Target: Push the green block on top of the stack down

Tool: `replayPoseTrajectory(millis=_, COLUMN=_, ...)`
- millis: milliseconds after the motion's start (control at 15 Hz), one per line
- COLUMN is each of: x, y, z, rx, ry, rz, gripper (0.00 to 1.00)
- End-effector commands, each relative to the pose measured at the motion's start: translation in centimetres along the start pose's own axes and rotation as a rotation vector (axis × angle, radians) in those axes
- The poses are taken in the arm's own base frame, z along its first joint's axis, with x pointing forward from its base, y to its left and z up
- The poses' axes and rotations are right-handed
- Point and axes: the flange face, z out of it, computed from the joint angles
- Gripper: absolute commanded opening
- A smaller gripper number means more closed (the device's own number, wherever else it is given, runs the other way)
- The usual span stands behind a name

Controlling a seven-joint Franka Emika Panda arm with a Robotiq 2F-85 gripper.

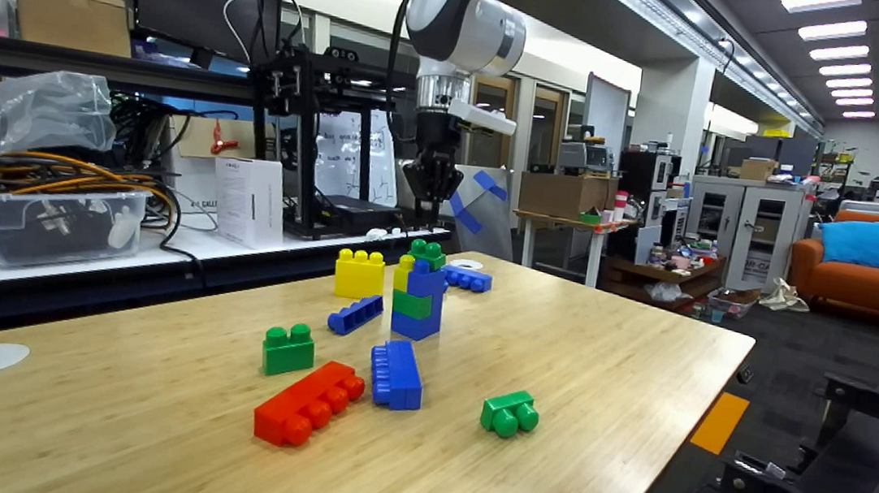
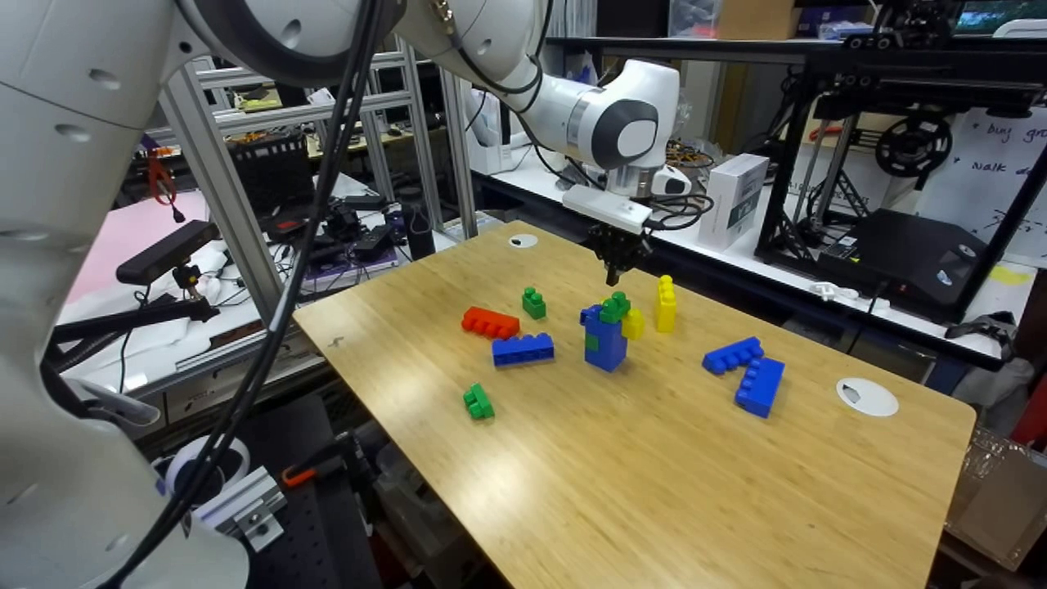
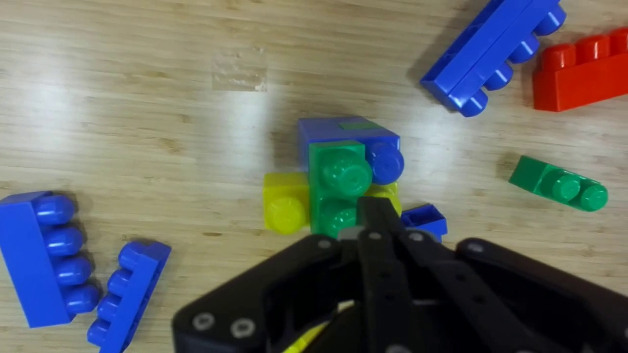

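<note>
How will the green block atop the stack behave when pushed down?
The green block looks like moulded plastic, so probably stiff. Its glossy, rounded top may let a push slip. The stack stands taller than wide, so uneven force might tip it.

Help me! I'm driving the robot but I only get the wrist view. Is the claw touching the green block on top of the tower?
Observer: No. In both exterior views, a gap shows between the claw and the green block below it.
Operator: Okay! And I can see just one loose green brick, over on the right. Are there any more?
Observer: Yes. In both exterior views, a second loose green brick lies on its side, outside your picture.
</note>
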Motion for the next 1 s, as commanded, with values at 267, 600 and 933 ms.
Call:
replayPoseTrajectory(millis=267, x=0.2, y=-0.2, z=1.2, rx=-0.024, ry=-0.038, rz=-0.028, gripper=0.0)
replayPoseTrajectory(millis=600, x=-0.1, y=-0.3, z=2.2, rx=-0.033, ry=-0.052, rz=-0.043, gripper=0.0)
replayPoseTrajectory(millis=933, x=-0.5, y=-0.9, z=2.8, rx=-0.032, ry=-0.058, rz=-0.064, gripper=0.0)
